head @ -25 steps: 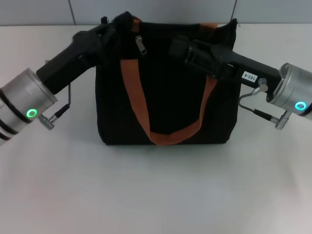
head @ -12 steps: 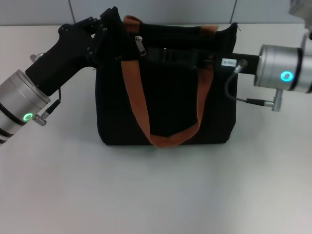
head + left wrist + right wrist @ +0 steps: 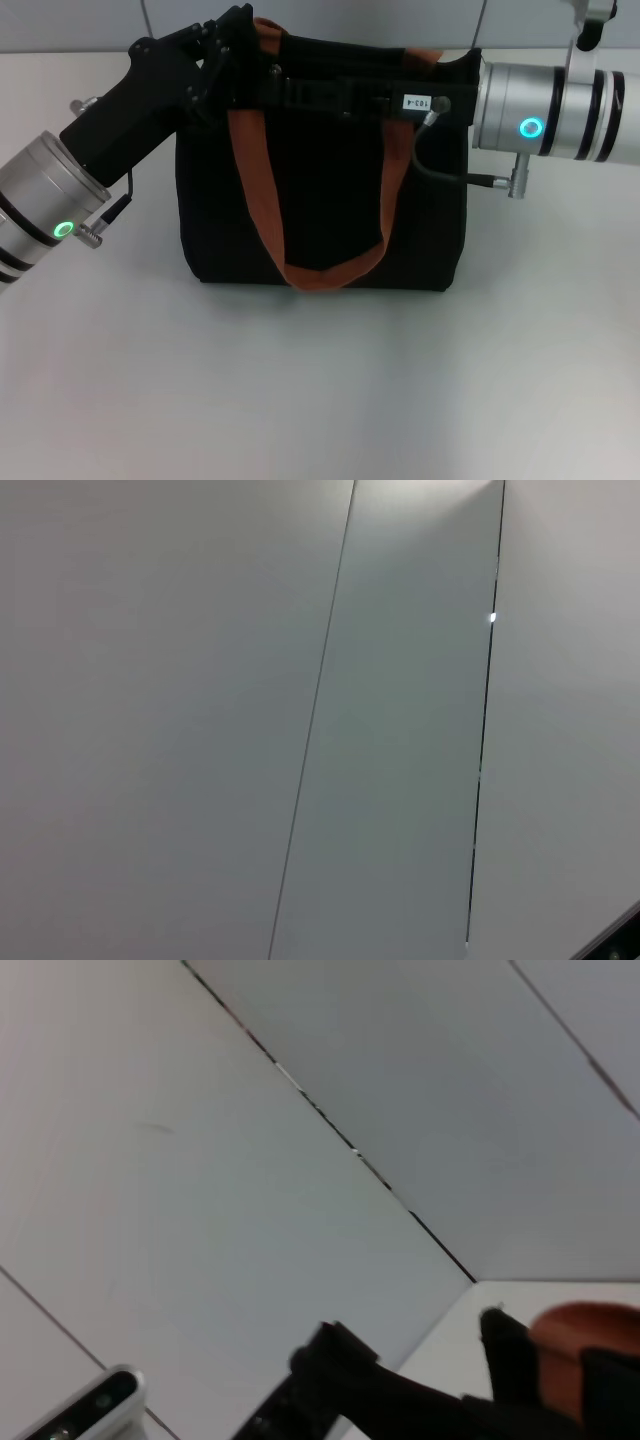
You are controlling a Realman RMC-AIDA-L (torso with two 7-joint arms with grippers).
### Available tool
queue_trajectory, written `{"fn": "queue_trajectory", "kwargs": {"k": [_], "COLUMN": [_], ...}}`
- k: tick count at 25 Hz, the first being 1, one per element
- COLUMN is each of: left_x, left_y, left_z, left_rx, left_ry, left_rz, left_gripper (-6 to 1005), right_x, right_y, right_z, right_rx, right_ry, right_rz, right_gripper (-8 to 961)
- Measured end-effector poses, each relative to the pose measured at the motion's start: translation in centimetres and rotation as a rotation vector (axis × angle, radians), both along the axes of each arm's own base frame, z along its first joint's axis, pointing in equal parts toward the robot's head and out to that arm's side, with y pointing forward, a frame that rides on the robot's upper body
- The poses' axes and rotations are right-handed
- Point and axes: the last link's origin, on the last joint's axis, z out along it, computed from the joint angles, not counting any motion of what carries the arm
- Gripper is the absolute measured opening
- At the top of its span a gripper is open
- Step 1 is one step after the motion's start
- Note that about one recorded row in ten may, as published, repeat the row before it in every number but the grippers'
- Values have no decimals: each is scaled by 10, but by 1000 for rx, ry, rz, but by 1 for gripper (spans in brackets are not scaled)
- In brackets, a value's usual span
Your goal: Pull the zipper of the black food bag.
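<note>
The black food bag (image 3: 320, 200) stands upright at the middle of the white table, with its orange-brown strap (image 3: 255, 190) hanging down the front. My left gripper (image 3: 235, 45) is at the bag's top left corner and is shut on the fabric there. My right gripper (image 3: 275, 88) reaches in from the right, lying along the bag's top edge with its tip near the left end of the zip line. The silver zipper pull is hidden behind that tip. The right wrist view shows a piece of strap (image 3: 580, 1345) and black gripper parts. The left wrist view shows only wall.
The white table (image 3: 320, 390) spreads in front of the bag. A grey panelled wall (image 3: 350, 15) rises close behind it. A cable loop (image 3: 430, 165) hangs from my right arm against the bag's right side.
My right arm has turned and slid left along the bag's top edge, covering the zipper pull. The bag and my left gripper have shifted slightly left.
</note>
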Motion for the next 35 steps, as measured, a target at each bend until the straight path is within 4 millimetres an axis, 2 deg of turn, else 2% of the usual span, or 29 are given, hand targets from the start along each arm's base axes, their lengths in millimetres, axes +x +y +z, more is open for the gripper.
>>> {"fn": "queue_trajectory", "kwargs": {"k": [9, 13, 25, 35], "left_x": [4, 4, 7, 7], "left_y": [2, 2, 2, 1], "left_z": [-2, -2, -5, -6], "left_rx": [-6, -9, -20, -23], "left_ry": [-2, -4, -14, -16], "left_rz": [-6, -5, -11, -9], "left_gripper": [26, 26, 26, 27], "right_x": [0, -6, 3, 2], "right_y": [-1, -6, -4, -6], "right_z": [-2, -5, 2, 0], "right_rx": [5, -24, 15, -2], "right_ry": [-20, -32, 39, 21], "right_rz": [18, 74, -7, 2], "right_gripper": [555, 551, 541, 220]}}
